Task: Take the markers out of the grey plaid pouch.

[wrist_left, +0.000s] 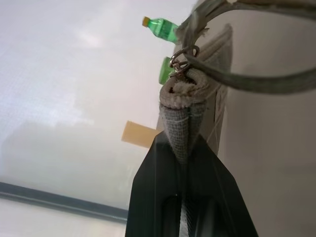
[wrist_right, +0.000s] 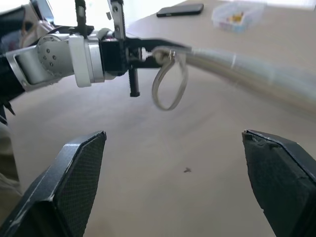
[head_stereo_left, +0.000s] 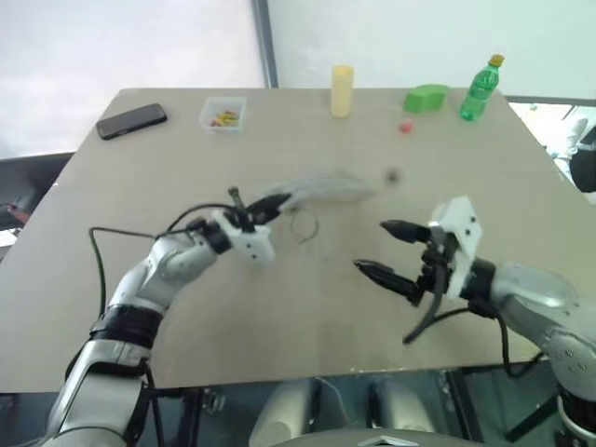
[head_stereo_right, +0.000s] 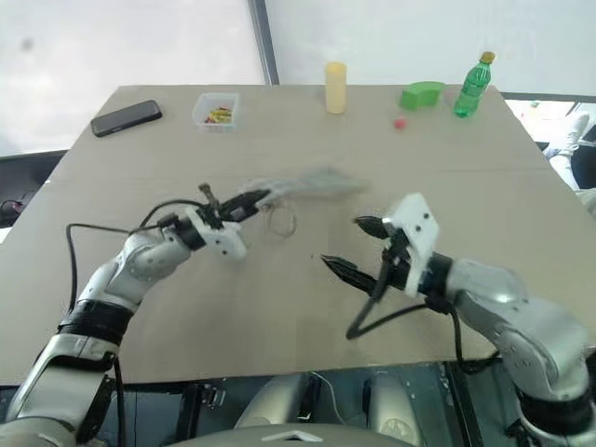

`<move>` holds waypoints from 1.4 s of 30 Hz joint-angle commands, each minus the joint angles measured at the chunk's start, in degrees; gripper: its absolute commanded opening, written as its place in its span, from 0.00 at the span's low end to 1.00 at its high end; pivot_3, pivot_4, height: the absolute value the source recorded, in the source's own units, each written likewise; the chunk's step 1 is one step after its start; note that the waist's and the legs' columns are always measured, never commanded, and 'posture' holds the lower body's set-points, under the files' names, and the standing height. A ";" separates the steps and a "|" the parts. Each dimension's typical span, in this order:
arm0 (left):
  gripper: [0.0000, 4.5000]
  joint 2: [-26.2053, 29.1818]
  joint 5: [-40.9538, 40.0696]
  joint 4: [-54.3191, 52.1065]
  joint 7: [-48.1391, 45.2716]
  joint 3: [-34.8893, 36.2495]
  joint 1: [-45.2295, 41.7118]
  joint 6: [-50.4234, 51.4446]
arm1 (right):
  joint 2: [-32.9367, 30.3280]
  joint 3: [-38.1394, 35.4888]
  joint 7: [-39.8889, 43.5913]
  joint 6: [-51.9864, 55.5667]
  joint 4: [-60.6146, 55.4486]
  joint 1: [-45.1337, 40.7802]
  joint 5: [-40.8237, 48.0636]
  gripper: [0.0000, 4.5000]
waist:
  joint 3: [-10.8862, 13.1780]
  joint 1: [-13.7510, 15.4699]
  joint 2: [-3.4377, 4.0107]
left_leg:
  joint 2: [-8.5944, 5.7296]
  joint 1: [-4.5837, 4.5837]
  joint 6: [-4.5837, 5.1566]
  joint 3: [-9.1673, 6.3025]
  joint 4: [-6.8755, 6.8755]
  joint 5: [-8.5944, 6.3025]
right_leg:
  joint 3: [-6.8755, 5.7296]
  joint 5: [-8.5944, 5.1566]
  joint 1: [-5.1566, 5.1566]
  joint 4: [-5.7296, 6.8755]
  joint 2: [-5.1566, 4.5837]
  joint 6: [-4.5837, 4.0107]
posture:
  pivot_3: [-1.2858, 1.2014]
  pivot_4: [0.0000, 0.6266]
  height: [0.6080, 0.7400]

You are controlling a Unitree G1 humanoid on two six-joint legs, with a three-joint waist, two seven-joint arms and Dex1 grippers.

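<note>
Woven grey plaid pouch (wrist_right: 237,66), limp, clamped by left hand (head_stereo_left: 265,212); right hand (head_stereo_left: 386,251) black-fingered, spread apart.

Both arms are clad in rounded silver-grey metal shells with black bands at the joints. Each wrist ends in a white angular plastic housing bearing two black wedge-shaped fingers with cross-hatched pads (wrist_right: 79,168). Loose black cables loop alongside each forearm.

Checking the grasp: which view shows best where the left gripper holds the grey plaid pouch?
Left wrist view: the left gripper is shut on the pouch's corner by the cord loop. The right wrist view shows the grip side-on; in the head views the pouch is blurred.
</note>
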 commanded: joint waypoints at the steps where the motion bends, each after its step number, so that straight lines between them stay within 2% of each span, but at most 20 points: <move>1: 0.01 -0.67 -3.64 -1.69 -1.50 0.16 -1.20 1.21 | 6.07 1.17 -5.57 2.47 5.55 -6.82 2.24 1.00 | -0.02 0.08 0.00 | -0.01 -0.21 0.00 0.02 -0.01 0.00 | 0.05 0.00 -0.26 0.06 0.01 0.00 | 0.52 0.24 1.00; 3: 0.01 -0.81 -3.90 -1.89 -1.86 0.10 -1.24 1.29 | 10.29 2.04 -8.62 2.57 9.40 -10.60 1.29 1.00 | -0.02 -0.20 0.00 | -0.06 -0.85 -0.25 0.16 0.07 0.19 | 0.24 0.01 -1.07 0.39 0.03 -0.02 | 0.52 0.24 1.00; 9: 0.01 -0.97 -4.49 -3.06 -2.32 0.34 -0.53 1.94 | 16.86 4.25 -12.05 2.09 14.96 -14.67 -1.14 1.00 | -0.03 -0.32 -0.02 | -0.10 -0.79 -0.01 0.19 0.11 0.05 | 0.31 0.01 -1.12 0.63 0.04 -0.02 | 0.52 0.24 1.00; 15: 0.01 -1.07 -4.99 -5.66 -2.59 0.65 0.93 3.17 | 19.07 5.34 -11.63 1.84 17.33 -16.03 -2.16 1.00 | -0.03 -0.94 -0.02 | -0.15 -0.79 -0.10 0.21 0.14 0.11 | 0.35 0.01 -1.17 0.71 0.16 -0.02 | 0.52 0.24 1.00; 16: 0.00 -1.05 -5.02 -6.09 -2.61 0.72 1.19 3.40 | 19.12 5.34 -11.42 1.85 17.50 -16.10 -2.35 0.88 | -0.03 -1.06 -0.02 | -0.15 -0.79 -0.10 0.21 0.14 0.11 | 0.36 0.01 -1.17 0.72 0.16 -0.02 | 0.52 0.24 1.00; 17: 0.00 -1.04 -5.08 -6.41 -2.65 0.80 1.39 3.63 | 19.10 5.33 -11.19 1.92 17.77 -16.18 -2.53 0.84 | -0.03 -1.10 -0.02 | -0.15 -0.79 -0.10 0.21 0.14 0.11 | 0.36 0.01 -1.17 0.72 0.15 -0.02 | 0.52 0.24 1.00; 19: 0.00 -1.03 -5.23 -7.00 -2.66 0.96 1.69 4.06 | 18.91 5.41 -10.79 2.11 18.04 -16.20 -2.76 0.66 | -0.03 -1.20 -0.02 | -0.15 -0.78 -0.09 0.21 0.14 0.10 | 0.37 0.01 -1.18 0.73 0.16 -0.02 | 0.52 0.24 1.00; 20: 0.00 -1.01 -5.26 -7.27 -2.59 1.03 1.79 4.26 | 18.78 5.55 -10.57 2.28 18.17 -16.18 -2.86 0.51 | -0.03 -1.24 -0.02 | -0.15 -0.78 -0.08 0.21 0.14 0.10 | 0.38 0.01 -1.18 0.74 0.16 -0.02 | 0.52 0.24 1.00; 24: 0.00 -1.07 -5.52 -7.76 -2.45 1.25 1.89 5.07 | 18.20 6.41 -9.92 2.32 18.58 -16.04 -4.05 0.09 | -0.03 -1.27 -0.02 | -0.15 -0.76 -0.08 0.21 0.14 0.10 | 0.40 0.01 -1.20 0.76 0.20 -0.02 | 0.52 0.24 1.00; 25: 0.00 -1.07 -5.54 -7.83 -2.43 1.27 1.92 5.15 | 18.08 6.40 -9.92 2.20 18.64 -16.01 -4.32 0.01 | -0.03 -1.27 -0.02 | -0.14 -0.76 -0.08 0.21 0.14 0.09 | 0.41 0.01 -1.20 0.76 0.29 -0.02 | 0.52 0.24 1.00; 32: 0.00 -0.75 -7.45 -7.03 -3.05 1.73 2.19 4.73 | 13.77 5.21 -10.83 0.77 19.19 -16.24 -9.54 0.01 | -0.03 -1.20 -0.02 | -0.14 -0.77 -0.08 0.21 0.14 0.10 | 0.44 0.01 -1.20 0.75 0.28 -0.02 | 0.52 0.24 1.00; 42: 0.00 0.69 -13.29 -7.22 -7.45 1.72 3.97 2.17 | 7.95 -0.61 -14.08 -0.90 30.31 -19.58 -17.77 0.01 | -0.03 -1.11 -0.02 | -0.13 -0.77 -0.09 0.22 0.14 0.10 | 0.47 0.01 -1.21 0.73 0.08 -0.02 | 0.52 0.24 1.00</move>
